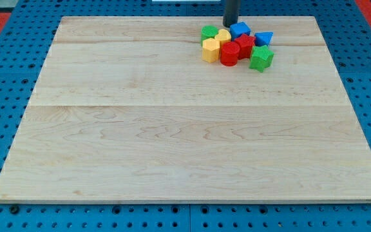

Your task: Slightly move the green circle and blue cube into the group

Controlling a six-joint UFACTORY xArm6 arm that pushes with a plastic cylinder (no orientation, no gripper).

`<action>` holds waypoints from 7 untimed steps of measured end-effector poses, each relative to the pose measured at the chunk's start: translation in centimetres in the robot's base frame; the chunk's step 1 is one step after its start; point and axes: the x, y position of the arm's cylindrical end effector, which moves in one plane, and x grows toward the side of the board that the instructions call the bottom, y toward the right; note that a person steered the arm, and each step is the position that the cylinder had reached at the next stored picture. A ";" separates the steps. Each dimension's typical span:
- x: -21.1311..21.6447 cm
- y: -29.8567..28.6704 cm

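Observation:
The blocks sit in one tight cluster near the view's top, right of centre. The green circle [209,32] is at the cluster's upper left. The blue cube [239,29] is at its top. A blue triangle-like block [263,38] is at the upper right. Two yellow blocks [223,36] [210,50] lie on the left, two red blocks [230,53] [245,44] in the middle, and a green star-like block [261,58] at the lower right. My tip [230,24] stands just above the cluster, between the green circle and the blue cube, close to both.
The wooden board [172,129] lies on a blue pegboard surface [5,77]. The board's top edge runs just above the cluster.

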 end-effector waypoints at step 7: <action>1.7 3.4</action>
